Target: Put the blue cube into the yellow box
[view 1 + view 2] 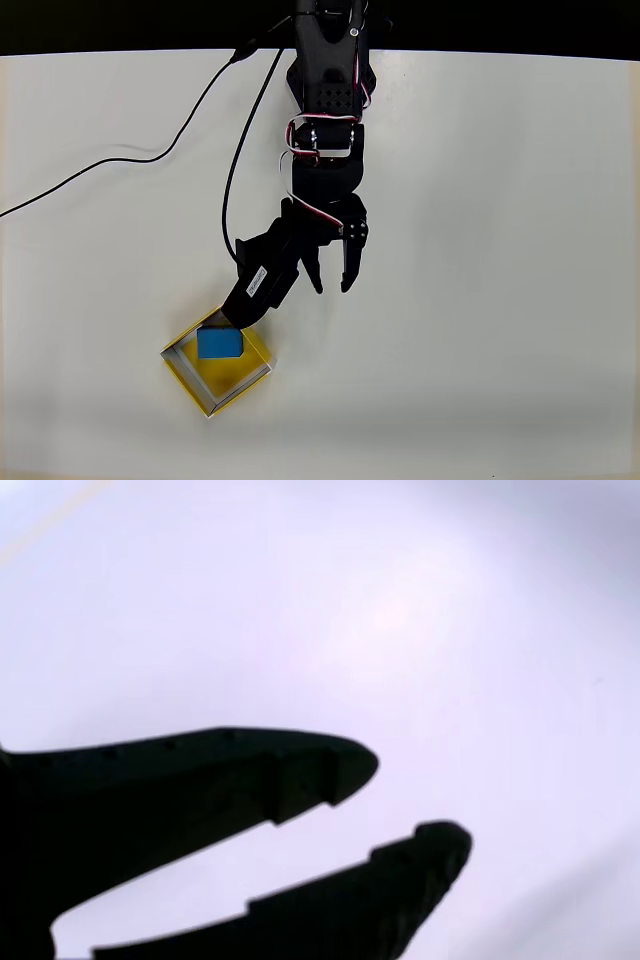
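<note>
In the overhead view the blue cube lies inside the yellow box, toward its upper left wall. The black arm reaches down from the top, and its gripper hangs open above the bare table, up and to the right of the box. Nothing sits between its fingers. A black part of the arm carrying a white label overlaps the box's upper corner. In the wrist view the two dark fingers stand apart over plain white table, with the gripper holding nothing.
Black cables trail across the white table at upper left, running up to the arm's base. The table's far edge meets a dark band along the top of the overhead view.
</note>
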